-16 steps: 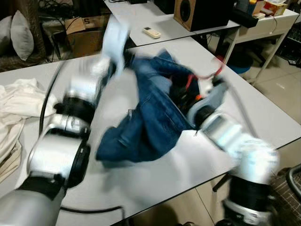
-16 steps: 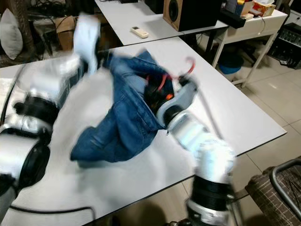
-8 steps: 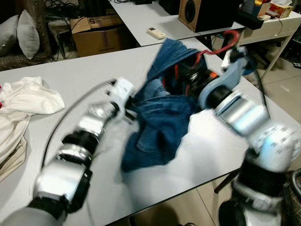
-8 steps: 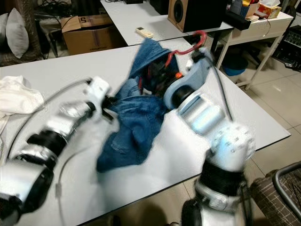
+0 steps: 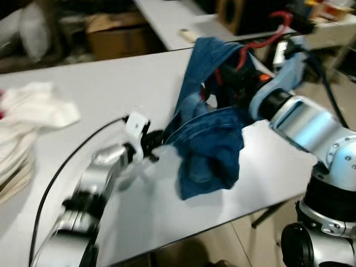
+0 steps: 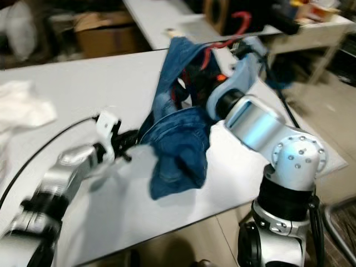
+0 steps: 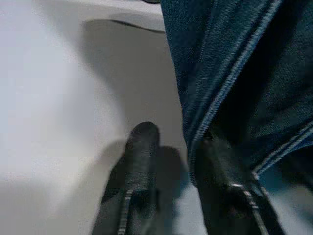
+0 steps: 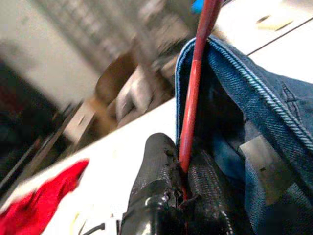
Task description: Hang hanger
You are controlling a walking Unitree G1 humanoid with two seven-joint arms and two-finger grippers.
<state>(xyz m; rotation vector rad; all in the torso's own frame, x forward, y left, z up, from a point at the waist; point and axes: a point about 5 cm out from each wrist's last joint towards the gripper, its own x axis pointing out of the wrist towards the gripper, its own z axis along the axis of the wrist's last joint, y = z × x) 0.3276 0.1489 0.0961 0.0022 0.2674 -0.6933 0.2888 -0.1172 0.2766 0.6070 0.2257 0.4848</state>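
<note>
A red hanger [image 5: 277, 25] carries blue jeans [image 5: 214, 150], which hang from it in the air above the white table [image 5: 83, 94]. My right gripper [image 8: 183, 166] is shut on the hanger's red bar [image 8: 193, 98], inside the top of the jeans, raised above the table's right part. My left gripper [image 5: 157, 146] is low over the table at the jeans' left edge. In the left wrist view its fingers [image 7: 142, 147] stand apart, open, with the denim hem [image 7: 205, 112] lying against one of them.
White cloth [image 5: 39, 111] is piled at the table's left end. A black cable [image 5: 67, 161] trails along my left arm. Behind stand a cardboard box [image 5: 117, 36] and a second table with a remote [image 5: 189, 34] and a speaker [image 5: 236, 8].
My right arm has lifted the hanger and jeans up. My left arm has drawn back from the far side of the jeans down to their left edge.
</note>
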